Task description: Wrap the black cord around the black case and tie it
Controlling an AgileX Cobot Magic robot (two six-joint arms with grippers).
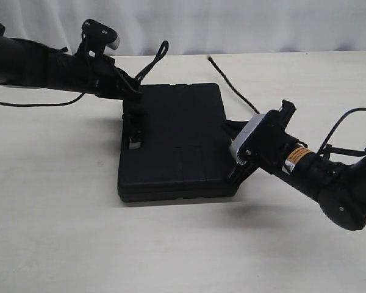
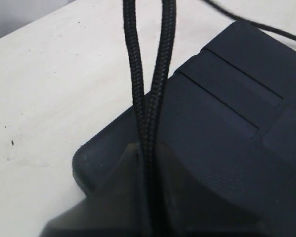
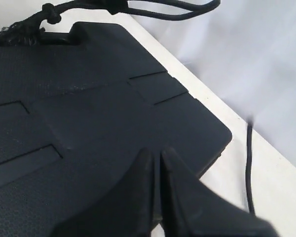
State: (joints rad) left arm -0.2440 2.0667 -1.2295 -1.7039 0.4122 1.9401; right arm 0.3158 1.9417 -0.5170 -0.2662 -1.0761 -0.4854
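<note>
Black case (image 1: 177,140): flat, rectangular, matte, with ribbed panels on the lid. It lies flat at the centre of the pale table (image 1: 61,213), long sides running from 12 to 6 o'clock in the exterior view. In the left wrist view the case (image 2: 227,148) fills the side beyond the fingers, and in the right wrist view the case (image 3: 89,108) shows its raised panels and one rounded corner. Black cord (image 1: 155,61): braided. One loop rises off the case's 11 o'clock corner, and a separate strand crosses the table from 1 o'clock down toward the 3 o'clock edge. Left gripper (image 1: 134,137): at the case's 11 o'clock corner, pointing right and slanting down. Its wrist view shows the left gripper (image 2: 148,150) clamped on two strands of the cord (image 2: 160,74), which run side by side out from between the fingers and spread apart farther off. Right gripper (image 1: 229,128): at the case's 3 o'clock edge. Its wrist view shows the right gripper (image 3: 158,158) with fingers pressed together just above the lid near the rim. They pinch nothing. A cord strand (image 3: 249,168) lies on the table just beside that rim. White curtain (image 1: 232,24): hangs behind the table at 12 o'clock.
</note>
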